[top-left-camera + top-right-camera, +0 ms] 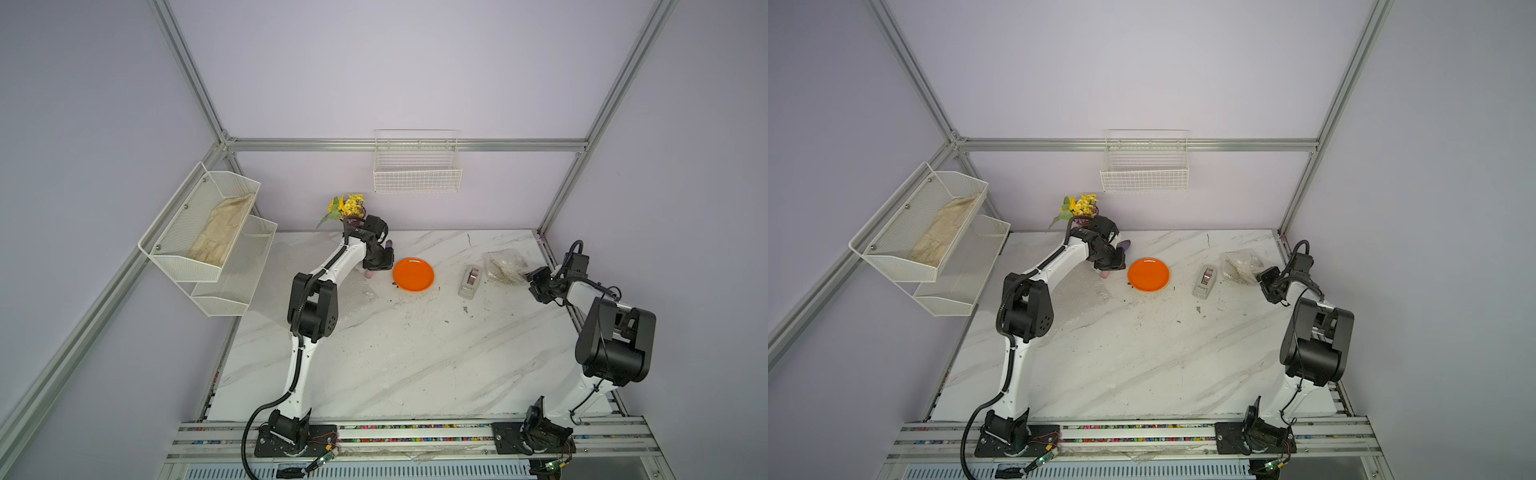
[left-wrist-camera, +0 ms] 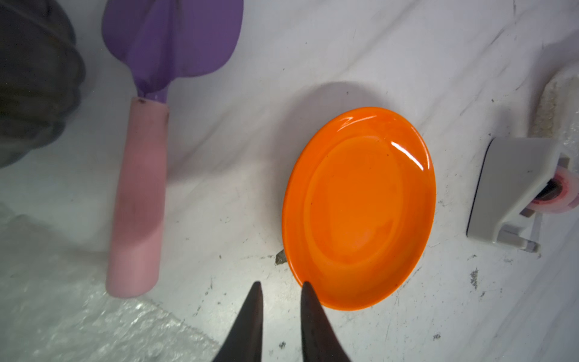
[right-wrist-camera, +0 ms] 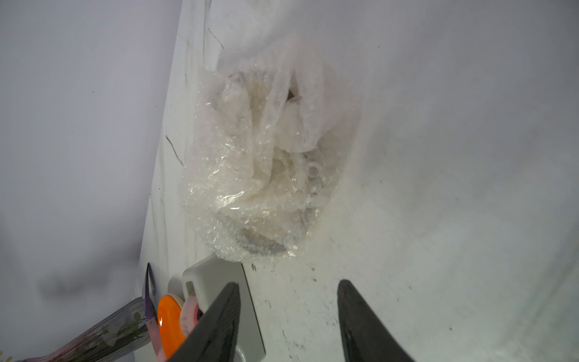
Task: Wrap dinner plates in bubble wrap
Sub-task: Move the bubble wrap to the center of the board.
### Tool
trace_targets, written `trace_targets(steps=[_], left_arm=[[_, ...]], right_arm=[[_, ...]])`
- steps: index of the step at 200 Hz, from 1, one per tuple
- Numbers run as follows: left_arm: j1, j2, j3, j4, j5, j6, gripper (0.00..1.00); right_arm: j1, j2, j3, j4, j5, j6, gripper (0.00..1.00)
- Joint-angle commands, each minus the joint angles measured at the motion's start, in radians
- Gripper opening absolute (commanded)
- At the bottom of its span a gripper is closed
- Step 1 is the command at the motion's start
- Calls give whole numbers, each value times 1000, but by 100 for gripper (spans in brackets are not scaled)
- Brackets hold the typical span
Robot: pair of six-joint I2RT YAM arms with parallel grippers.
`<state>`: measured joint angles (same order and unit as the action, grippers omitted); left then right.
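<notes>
The left gripper [image 2: 281, 283] stood slightly parted and empty, one tip at the near rim of the orange plate [image 2: 360, 207]. To grip well, I judged, it should straddle that rim, one jaw inside, then drag the plate back onto the flat bubble wrap [image 2: 78, 313] lying behind it under its own forearm; the right gripper [image 3: 288, 285] gaped empty just short of a wrapped bundle [image 3: 260, 163]; the mesh shelf [image 1: 178, 249] held a beige cloth [image 1: 222, 232]; the wire basket [image 1: 417, 180] showed nothing inside.

Lilac walls [image 1: 415, 62], aluminium frame [image 1: 311, 144], marble tabletop [image 1: 395, 353], white wire basket [image 1: 417, 181]
</notes>
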<state>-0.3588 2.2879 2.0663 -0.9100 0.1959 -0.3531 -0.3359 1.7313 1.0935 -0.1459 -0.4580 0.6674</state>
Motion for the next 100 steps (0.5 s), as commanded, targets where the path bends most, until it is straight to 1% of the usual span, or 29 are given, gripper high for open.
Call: trace_targets(steps=[1,22,36,53,75,100], left_arm=[[-35,-217,-174,-37,-93,42,26],[-42,-342,-367,-62,-211,34,31],[-40,-389,-469,-93,-334,2,36],[-34,-404,-546,-125,-457,-5,47],[7,-391,-593,-120,-469,13,59],[70,-373,-604,-148,-533,0,65]], right_arm=[[49,-80,-18,-69,-6,-28,53],[143,-117,-19,-87,8,-25,53],[215,-117,-8,-88,10,-12,53],[305,-101,13,-74,19,10,53],[431,-41,72,-60,28,31,53],[592,40,144,-36,38,50,53]])
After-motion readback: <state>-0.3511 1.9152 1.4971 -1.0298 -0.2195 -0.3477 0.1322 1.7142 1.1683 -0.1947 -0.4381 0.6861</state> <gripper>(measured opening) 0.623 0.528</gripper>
